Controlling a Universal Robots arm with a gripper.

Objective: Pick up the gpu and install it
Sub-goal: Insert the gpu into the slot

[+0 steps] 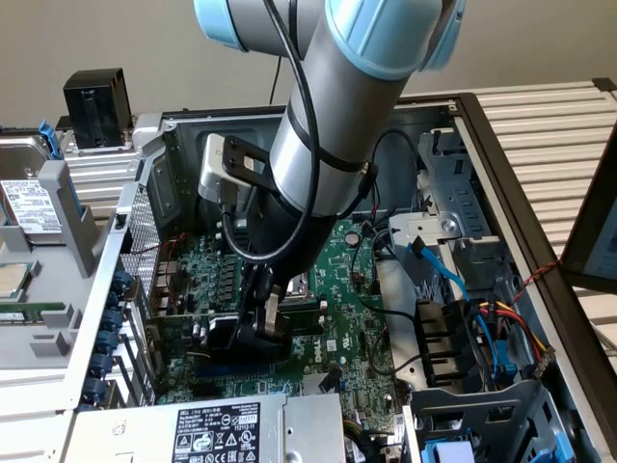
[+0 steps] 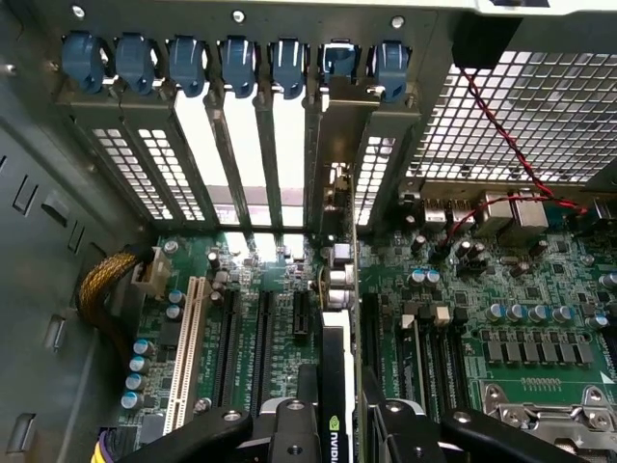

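Plain beige wall (image 1: pixel 145 39) backs your scene, and the open computer case (image 1: pixel 135 207) lies on its side in front of it.

Start at your gripper (image 2: pixel 337 410). Its two black fingers (image 2: pixel 289 429) are drawn in from either side onto the gpu (image 2: pixel 339 280) and pinch the card between them, neither spread wide nor fully together. The gpu stands upright on its long edge, and from the wrist you see it edge-on, with a green logo on its black face between the fingers. It runs in line with the long black slots of the motherboard (image 2: pixel 501 280). You cannot tell from either view whether its lower edge is fully down in a slot. Its far end reaches the rear slot openings beneath the row of blue latches (image 2: pixel 231 63).

Beside the card, a few slots over, lies a white slot (image 2: pixel 188 347). Past that, a braided cable (image 2: pixel 101 289) curls against the case wall. On the card's other side a red wire (image 2: pixel 492 116) crosses the perforated rear panel.

From the exterior view, your arm (image 1: pixel 328 125) comes down from the top into the middle of the case. The power supply (image 1: pixel 217 429) sits nearest the camera. Blue cables (image 1: pixel 443 265) trail on the exterior view's right, and a black box (image 1: pixel 96 106) stands behind the case on the exterior view's left.
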